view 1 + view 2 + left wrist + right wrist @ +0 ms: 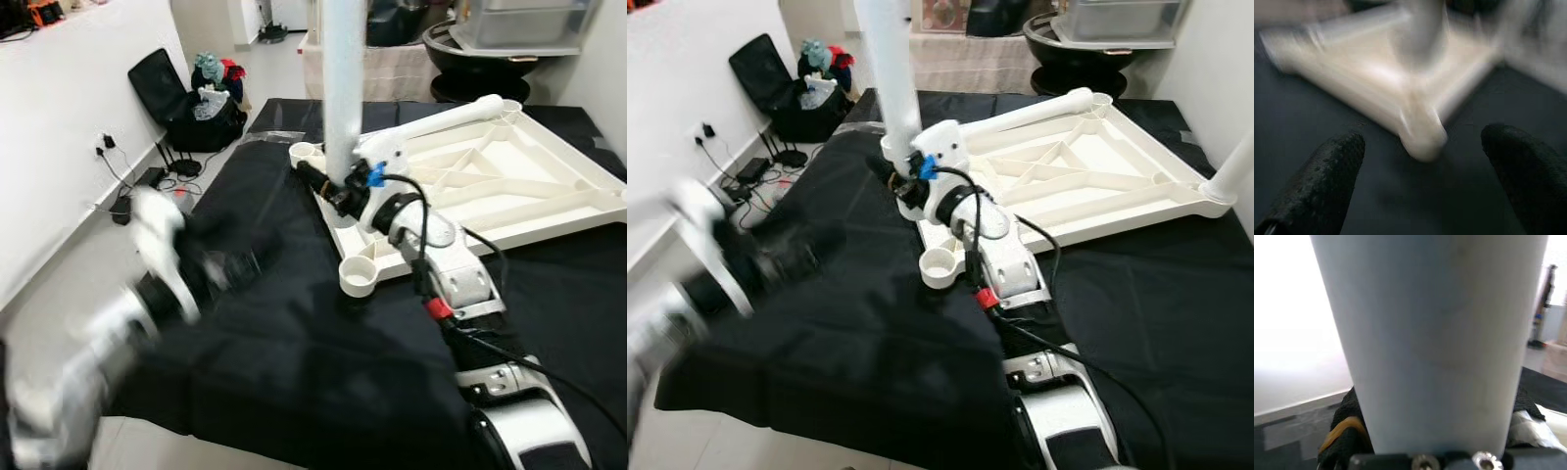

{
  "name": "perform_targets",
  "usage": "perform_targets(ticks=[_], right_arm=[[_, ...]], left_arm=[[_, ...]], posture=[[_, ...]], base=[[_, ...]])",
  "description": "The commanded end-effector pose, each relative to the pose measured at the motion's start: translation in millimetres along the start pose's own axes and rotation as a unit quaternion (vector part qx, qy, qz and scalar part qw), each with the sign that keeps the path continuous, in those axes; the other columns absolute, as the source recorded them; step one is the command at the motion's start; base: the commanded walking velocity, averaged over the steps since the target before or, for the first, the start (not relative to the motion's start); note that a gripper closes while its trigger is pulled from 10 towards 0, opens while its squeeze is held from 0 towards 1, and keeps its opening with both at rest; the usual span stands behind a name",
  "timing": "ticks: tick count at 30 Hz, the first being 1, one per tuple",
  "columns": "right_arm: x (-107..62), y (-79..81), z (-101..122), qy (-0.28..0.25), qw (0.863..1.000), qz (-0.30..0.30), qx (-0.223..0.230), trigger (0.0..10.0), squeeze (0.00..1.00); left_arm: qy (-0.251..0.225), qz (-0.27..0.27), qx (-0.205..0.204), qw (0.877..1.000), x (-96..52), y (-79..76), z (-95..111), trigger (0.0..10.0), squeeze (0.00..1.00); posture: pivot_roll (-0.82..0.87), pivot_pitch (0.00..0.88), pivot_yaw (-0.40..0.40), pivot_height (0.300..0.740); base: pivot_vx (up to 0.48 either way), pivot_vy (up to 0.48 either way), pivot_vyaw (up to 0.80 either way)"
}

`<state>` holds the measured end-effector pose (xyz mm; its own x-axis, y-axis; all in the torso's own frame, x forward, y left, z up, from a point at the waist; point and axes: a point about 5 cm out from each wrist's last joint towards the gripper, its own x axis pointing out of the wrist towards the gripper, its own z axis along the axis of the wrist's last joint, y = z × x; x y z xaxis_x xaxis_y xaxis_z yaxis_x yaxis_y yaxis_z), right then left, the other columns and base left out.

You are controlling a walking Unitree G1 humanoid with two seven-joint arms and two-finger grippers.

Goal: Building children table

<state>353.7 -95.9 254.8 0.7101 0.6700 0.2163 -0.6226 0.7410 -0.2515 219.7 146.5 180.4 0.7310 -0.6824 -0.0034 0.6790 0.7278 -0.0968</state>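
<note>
From here my worry is the white table leg (343, 88) standing upright in my right claw (338, 191): if the leg tips or twists while I am seating it, it could bind in the corner socket or lever the upturned tabletop (509, 176) across the black cloth (284, 362) that covers the worktop. The cloth looks loose, so a shove could also drag it.

The second risk is my left arm. It is smeared with motion blur in the head views, and a fast swing so near the near corner socket (358, 274) could knock the frame just as the leg is lined up.

The right claw is closed around the leg low down; in the right wrist view the leg (1435, 342) sits squarely between the fingers. The leg's foot is in the air by the tabletop's left edge, between two open corner sockets.

The left claw (1422, 196) is spread wide and holds nothing. In its wrist view, which is blurred, what I take to be a tabletop corner lies just ahead of the gap between the fingers (1327, 181), not touching them.
</note>
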Motion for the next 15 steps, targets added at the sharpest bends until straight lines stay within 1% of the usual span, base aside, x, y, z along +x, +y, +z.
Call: perform_targets(ticks=[1, 2, 3, 4, 5, 6, 7, 8, 9, 10, 11, 12, 13, 14, 15], right_arm=[[0.2, 5.4, 5, -0.016, 0.999, 0.029, 0.006, 10.0, 0.0], [0.2, 5.4, 5, -0.016, 0.999, 0.029, 0.006, 10.0, 0.0], [-1.3, 6.4, 5, -0.016, 0.999, 0.042, 0.007, 10.0, 0.0], [-3.3, 8.3, 5, -0.02, 0.998, 0.065, 0.009, 10.0, 0.0], [-4.6, 9.3, 5, -0.022, 0.996, 0.082, 0.011, 10.0, 0.0], [-4.6, 9.3, 5, -0.022, 0.996, 0.082, 0.011, 10.0, 0.0], [-5.8, 10.1, 7, -0.025, 0.995, 0.1, 0.013, 10.0, 0.0], [-5.8, 10.1, 7, -0.025, 0.995, 0.1, 0.013, 10.0, 0.0], [-6.9, 12.6, 8, -0.03, 0.992, 0.121, 0.019, 10.0, 0.0], [-8.6, 12.9, 9, -0.031, 0.989, 0.143, 0.022, 10.0, 0.0], [-8.6, 12.9, 9, -0.031, 0.989, 0.143, 0.022, 10.0, 0.0], [-10.9, 7.1, 10, -0.028, 0.983, 0.181, 0.027, 10.0, 0.0], [-10.9, 7.1, 10, -0.028, 0.983, 0.181, 0.027, 10.0, 0.0], [-11.3, 0.3, 13, -0.025, 0.98, 0.197, 0.027, 10.0, 0.0], [-11.8, -4.1, 15, -0.023, 0.978, 0.207, 0.027, 10.0, 0.0]], left_arm=[[0.007, -0.028, 0.043, 0.999, -4.9, -15.5, -1, 10.0, 0.0], [0.007, -0.028, 0.043, 0.999, -4.9, -15.5, -1, 10.0, 0.0], [0.024, -0.034, 0.054, 0.998, -9.8, -24.7, -11, 10.0, 0.0], [0.034, -0.026, 0.067, 0.997, -13.5, -31.2, -21, 10.0, 0.0], [0.034, -0.018, 0.081, 0.996, -15.2, -35.7, -26, 10.0, 0.0], [0.034, -0.018, 0.081, 0.996, -15.2, -35.7, -26, 10.0, 0.0], [0.023, -0.013, 0.086, 0.996, -16.1, -39.9, -27, 10.0, 0.0], [0.023, -0.013, 0.086, 0.996, -16.1, -39.9, -27, 10.0, 0.0], [0.005, -0.003, 0.08, 0.997, -16.6, -41.0, -24, 10.0, 0.0], [-0.015, 0.008, 0.077, 0.997, -15.6, -40.5, -18, 10.0, 0.0], [-0.015, 0.008, 0.077, 0.997, -15.6, -40.5, -18, 10.0, 0.0], [-0.04, 0.032, 0.079, 0.996, -13.8, -39.1, -8, 10.0, 0.0], [-0.04, 0.032, 0.079, 0.996, -13.8, -39.1, -8, 10.0, 0.0], [-0.048, 0.035, 0.09, 0.994, -13.5, -41.0, -4, 10.0, 0.0], [-0.052, 0.035, 0.097, 0.993, -13.8, -43.0, -1, 10.0, 0.0]], posture=[[0.05, 0.143, 0.06, 0.74], [0.05, 0.143, 0.06, 0.74], [0.05, 0.171, 0.055, 0.74], [0.05, 0.192, 0.056, 0.74], [0.05, 0.201, 0.056, 0.74], [0.05, 0.201, 0.056, 0.74], [0.05, 0.231, 0.052, 0.74], [0.05, 0.231, 0.052, 0.74], [0.05, 0.243, 0.049, 0.74], [0.04, 0.278, 0.043, 0.74], [0.04, 0.278, 0.043, 0.74], [0.04, 0.308, 0.04, 0.74], [0.04, 0.308, 0.04, 0.74], [0.04, 0.331, 0.04, 0.74], [0.04, 0.336, 0.04, 0.74]], base=[[0.0, 0.0, 0.0], [0.0, 0.0, 0.0], [0.0, 0.0, 0.0], [0.0, 0.0, 0.0], [0.0, 0.0, 0.0], [0.0, 0.0, 0.0], [0.0, 0.0, 0.0], [0.0, 0.0, 0.0], [0.0, 0.0, 0.0], [0.0, 0.0, 0.0], [0.0, 0.0, 0.0], [0.0, 0.0, 0.0], [0.0, 0.0, 0.0], [0.0, 0.0, 0.0], [0.0, 0.0, 0.0]])
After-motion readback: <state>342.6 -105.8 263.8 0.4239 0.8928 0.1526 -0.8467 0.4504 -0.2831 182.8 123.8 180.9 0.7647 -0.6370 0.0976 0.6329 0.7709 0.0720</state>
